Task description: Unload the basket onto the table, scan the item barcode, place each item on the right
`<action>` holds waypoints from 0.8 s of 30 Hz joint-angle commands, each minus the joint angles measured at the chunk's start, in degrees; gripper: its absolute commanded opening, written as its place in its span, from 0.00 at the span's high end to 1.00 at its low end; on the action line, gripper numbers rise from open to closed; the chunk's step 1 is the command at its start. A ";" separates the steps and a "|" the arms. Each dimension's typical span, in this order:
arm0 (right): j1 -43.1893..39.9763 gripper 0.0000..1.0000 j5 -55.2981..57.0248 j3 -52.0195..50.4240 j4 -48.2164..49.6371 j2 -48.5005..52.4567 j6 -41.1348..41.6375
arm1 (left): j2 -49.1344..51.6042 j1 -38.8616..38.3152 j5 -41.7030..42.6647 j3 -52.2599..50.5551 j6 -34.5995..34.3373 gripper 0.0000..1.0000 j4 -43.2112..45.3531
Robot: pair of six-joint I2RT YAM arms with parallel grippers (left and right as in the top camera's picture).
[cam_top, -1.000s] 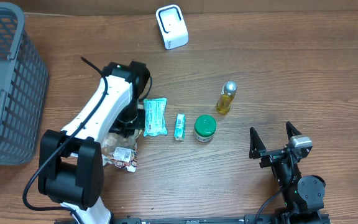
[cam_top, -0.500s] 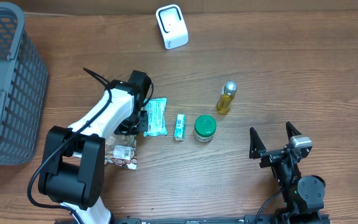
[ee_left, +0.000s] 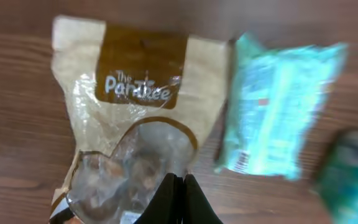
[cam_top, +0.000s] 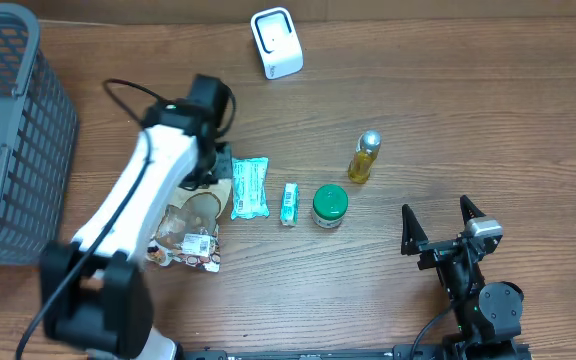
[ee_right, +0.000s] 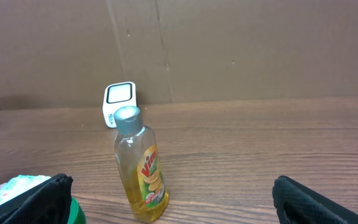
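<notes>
Moved: left arm has swung up toward the far edge, uncovering most of the pouch; the right arm and the row of goods lie as before.
Item: tan-and-brown plastic snack pouch with a clear window [cam_top: 190, 225], flat on the wooden table [cam_top: 488, 110], touching or just beside the teal crinkled packet [cam_top: 250, 187].
Long axis: near-to-far; brown header toward the far edge, window end toward the robot.
Pincer: left gripper [ee_left: 176, 196] has its fingers pressed together, nothing seen between them, hanging above the window end.
Bearing: pouch lies below and ahead of those fingertips.
Nearer arm: left; right gripper [cam_top: 436, 210] is spread wide, empty, well apart.
Scanner: white box-shaped scanner [cam_top: 276, 42], well beyond the header end.
Look: glossy, creased, white lettering, round snacks behind the window; a small white label sits near the window end, too small to tell if it carries the barcode.
</notes>
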 commanded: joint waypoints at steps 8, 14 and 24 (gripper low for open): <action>-0.22 0.00 -0.02 -0.59 0.39 -0.42 0.39 | -18.56 1.03 4.68 1.62 -1.75 0.96 -4.68; -0.22 0.00 -0.02 -0.59 0.39 -0.42 0.39 | -18.51 1.03 1.07 -1.33 -1.73 0.93 -14.23; -0.22 0.00 -0.02 -0.59 0.39 -0.42 0.37 | -18.51 1.05 1.99 -21.79 -5.01 0.96 -7.54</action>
